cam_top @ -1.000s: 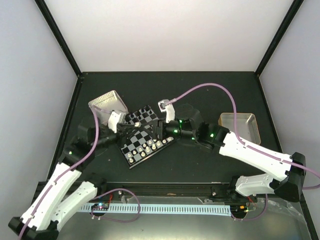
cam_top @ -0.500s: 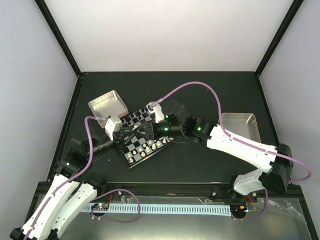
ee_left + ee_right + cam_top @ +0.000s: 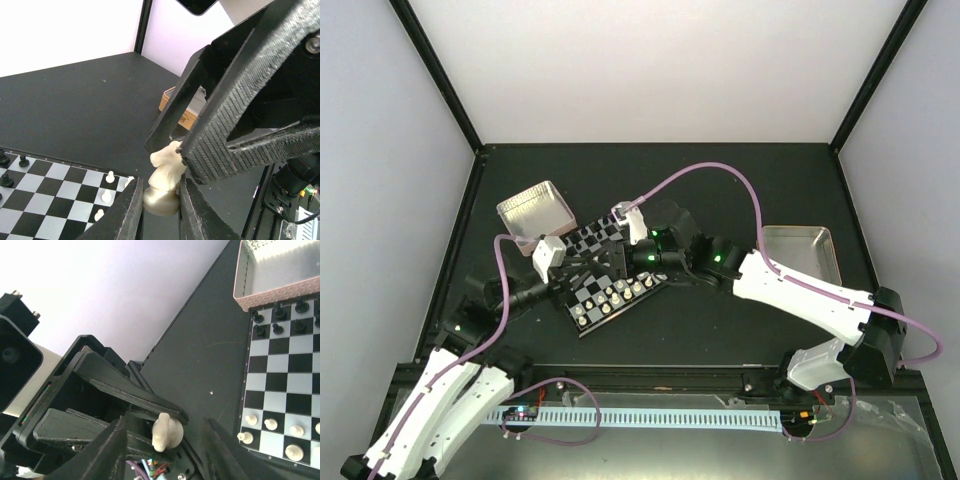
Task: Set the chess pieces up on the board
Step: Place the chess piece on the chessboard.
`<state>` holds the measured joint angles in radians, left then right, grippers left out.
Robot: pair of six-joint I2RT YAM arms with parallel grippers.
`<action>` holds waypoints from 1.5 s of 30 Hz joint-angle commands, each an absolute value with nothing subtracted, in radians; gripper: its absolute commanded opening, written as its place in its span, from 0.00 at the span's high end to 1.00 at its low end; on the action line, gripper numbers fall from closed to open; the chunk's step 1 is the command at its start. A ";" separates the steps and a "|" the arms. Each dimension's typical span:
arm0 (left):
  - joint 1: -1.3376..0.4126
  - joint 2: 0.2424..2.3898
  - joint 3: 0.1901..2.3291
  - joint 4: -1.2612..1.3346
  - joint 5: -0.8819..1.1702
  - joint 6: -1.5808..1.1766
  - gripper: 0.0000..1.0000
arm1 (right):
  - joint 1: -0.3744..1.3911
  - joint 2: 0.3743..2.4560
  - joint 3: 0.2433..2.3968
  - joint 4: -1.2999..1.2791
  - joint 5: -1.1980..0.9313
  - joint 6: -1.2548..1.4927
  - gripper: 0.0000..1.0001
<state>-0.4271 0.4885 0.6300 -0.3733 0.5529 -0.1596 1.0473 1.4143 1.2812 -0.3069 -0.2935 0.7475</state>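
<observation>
Top external: 1 board, skewed, mid-table. 2 metal trays: one tray just beside its far-left side, the other tray well apart on the right. The two arms meet over the board's middle. Pieces are too small to count from here.

Left wrist: left gripper is clamped on 1 cream knight by its base; the knight is upright and lifted clear of the board. The right gripper's two fingers straddle the knight's head. The near one looks to be touching it, can't confirm from this angle. On the board below: 3 cream pieces in plain sight, a 4th half hidden by a finger, and 3 black pieces at the left edge.

Right wrist: right gripper jaws are apart, one on each side of the knight, with a gap showing on both sides, so no grip. On the board here: at least 5 cream pieces in the two near rows, at least 6 black ones in two rows beside the tray.
</observation>
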 commanded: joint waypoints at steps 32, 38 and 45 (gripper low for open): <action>-0.432 0.294 0.701 -0.676 -0.104 -0.285 0.27 | 1.175 1.492 1.166 -0.289 0.174 0.562 0.99; -0.432 0.209 0.685 -0.694 -0.197 -0.314 0.24 | 1.294 1.610 1.172 -0.281 0.278 0.518 0.99; -0.432 0.202 0.677 -0.697 -0.230 -0.317 0.24 | 1.344 1.745 1.180 -0.256 0.307 0.534 0.99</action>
<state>-0.4271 0.2066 0.6601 -0.6678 -0.1753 -0.2996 1.3293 1.6997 1.1706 -0.2874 0.2420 0.5430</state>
